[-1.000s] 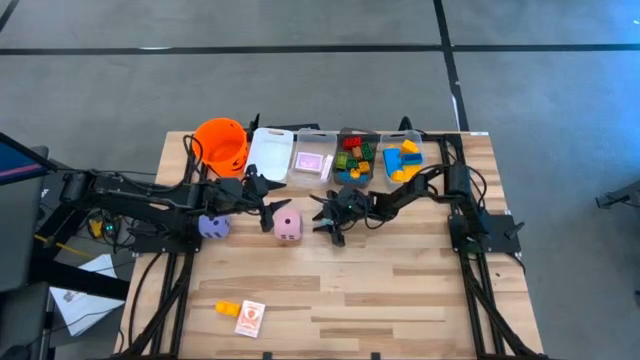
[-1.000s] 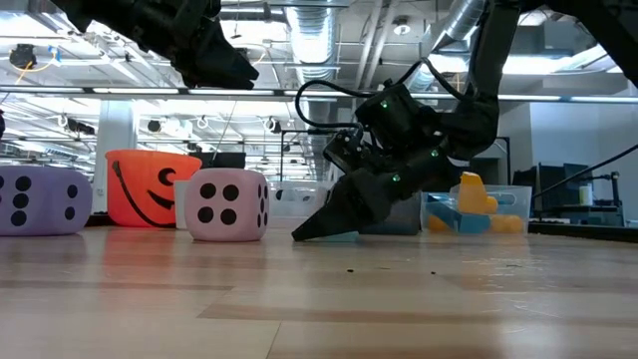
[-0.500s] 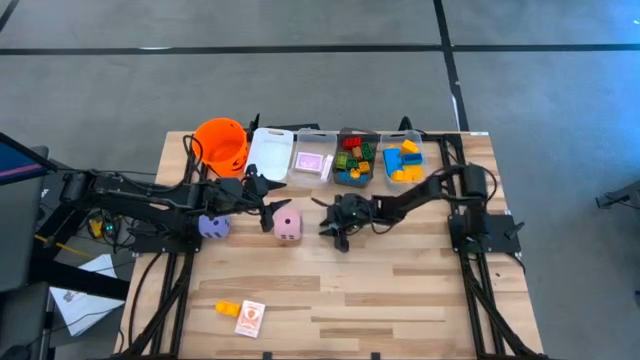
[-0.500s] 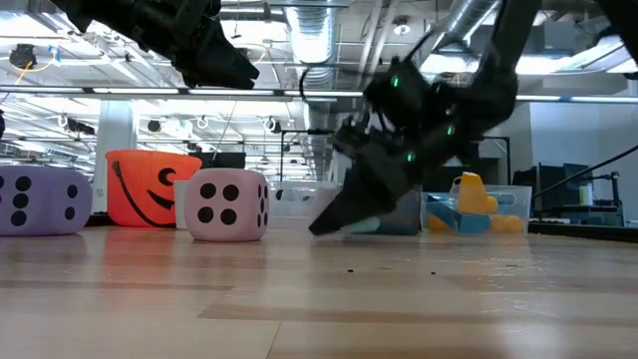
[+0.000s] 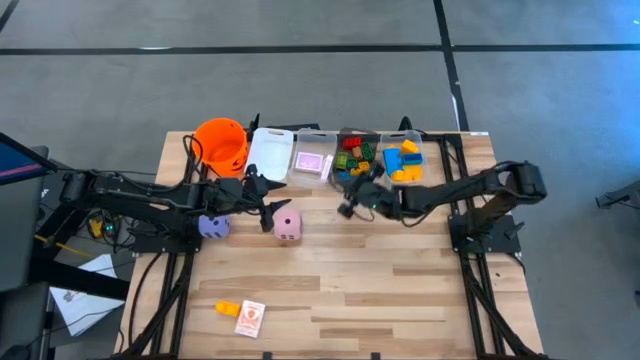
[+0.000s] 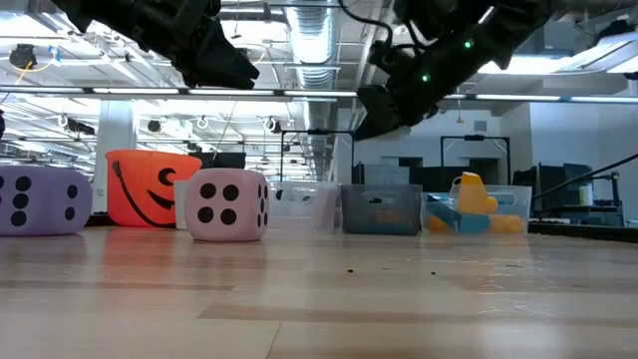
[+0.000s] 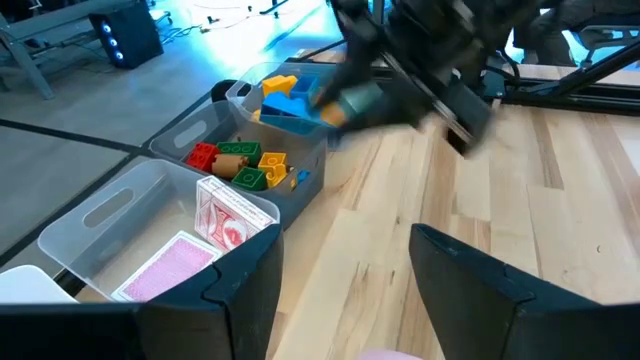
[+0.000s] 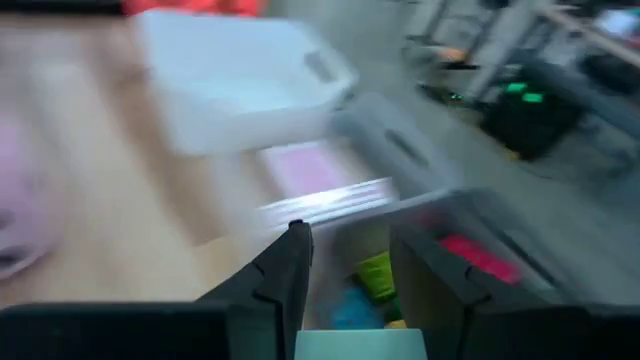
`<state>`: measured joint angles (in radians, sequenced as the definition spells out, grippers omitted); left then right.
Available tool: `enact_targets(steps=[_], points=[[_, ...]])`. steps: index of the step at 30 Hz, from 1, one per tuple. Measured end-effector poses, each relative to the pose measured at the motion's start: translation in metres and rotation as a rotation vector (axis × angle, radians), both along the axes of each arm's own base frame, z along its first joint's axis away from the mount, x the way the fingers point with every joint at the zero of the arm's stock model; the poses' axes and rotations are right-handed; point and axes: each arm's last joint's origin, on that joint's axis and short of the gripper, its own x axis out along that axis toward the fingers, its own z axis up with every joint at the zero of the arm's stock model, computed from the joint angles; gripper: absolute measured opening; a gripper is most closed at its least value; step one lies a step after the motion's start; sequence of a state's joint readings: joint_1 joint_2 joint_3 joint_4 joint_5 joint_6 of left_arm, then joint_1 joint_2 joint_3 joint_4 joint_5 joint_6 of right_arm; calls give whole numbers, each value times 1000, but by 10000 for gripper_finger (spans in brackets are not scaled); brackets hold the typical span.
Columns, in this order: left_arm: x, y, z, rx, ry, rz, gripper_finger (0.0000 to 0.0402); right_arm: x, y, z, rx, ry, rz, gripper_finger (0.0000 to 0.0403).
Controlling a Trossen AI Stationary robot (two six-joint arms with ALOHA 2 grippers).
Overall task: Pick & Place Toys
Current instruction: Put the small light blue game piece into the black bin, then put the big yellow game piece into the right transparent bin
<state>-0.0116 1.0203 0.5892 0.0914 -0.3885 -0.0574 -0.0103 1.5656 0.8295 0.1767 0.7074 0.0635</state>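
Observation:
My right gripper hangs high over the table just in front of the bin of mixed bricks. It is shut on a small pale teal brick, which also shows in the left wrist view. My left gripper is open and empty, held above the pink dotted die. The die stands flat on the table. The purple die stands to its left. An orange brick and a card lie near the front edge. My right gripper pinches the pale teal brick between its two fingers. The fingers slant down, coming from the table's right side. The brick is lifted clear of the table, well above the bin rims.
Along the far edge stand an orange bucket, a white bin, a clear bin with pink cards, the mixed-brick bin and a bin of blue and yellow bricks. Bare wood lies in the table's middle and right.
My right gripper has risen from the tabletop with the teal brick and gone toward the far edge and the right, up to the brick bins. Its arm has swung out to the right. The brick is now lifted clear.

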Motion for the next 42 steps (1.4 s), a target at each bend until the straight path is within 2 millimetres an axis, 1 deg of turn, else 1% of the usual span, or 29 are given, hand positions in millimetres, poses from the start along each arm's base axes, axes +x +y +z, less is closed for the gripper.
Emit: enact_targets(steps=[3,5,9,12,13,14,15,18,20,22,24,26,28,31,34,37,40,42], points=[[0,0,0,0,0,0,209,-7,-19,12,-2,-42,-89,122],[0,0,0,0,0,0,209,-10,-35,14,15,-67,-149,122],[0,0,0,0,0,0,209,-16,-70,10,50,-79,-227,122],[0,0,1,0,-7,0,209,-16,-95,0,76,-109,-283,122],[0,0,1,0,-12,0,209,-15,-101,-3,96,-137,-287,128],[0,0,1,0,-16,0,209,-14,-105,-5,114,-159,-272,144],[1,0,2,0,-19,0,209,-13,-109,-7,136,-169,-245,168],[1,0,2,0,-21,0,209,-11,-116,-14,192,-175,-185,256],[1,0,2,0,-21,0,209,-12,-117,-14,204,-167,-176,309],[1,0,2,0,-21,0,209,-12,-113,-15,221,-154,-173,350],[1,0,2,0,-21,0,209,-10,-103,-14,236,-142,-127,378],[0,0,1,0,-16,0,209,-2,-85,-13,256,-125,-3,392],[0,0,0,8,6,-8,209,6,-59,-14,295,-103,159,394],[0,-6,-4,1,53,-126,209,17,-12,-19,327,-69,341,384],[-2,-22,-7,-14,95,-285,209,23,33,-28,351,-62,461,374],[-7,-42,-14,10,178,-385,209,30,71,-37,357,-114,572,367],[-16,-65,-20,38,245,-427,209,37,99,-52,346,-179,659,364],[-22,-79,-19,52,282,-448,211,46,110,-61,315,-216,699,362]])
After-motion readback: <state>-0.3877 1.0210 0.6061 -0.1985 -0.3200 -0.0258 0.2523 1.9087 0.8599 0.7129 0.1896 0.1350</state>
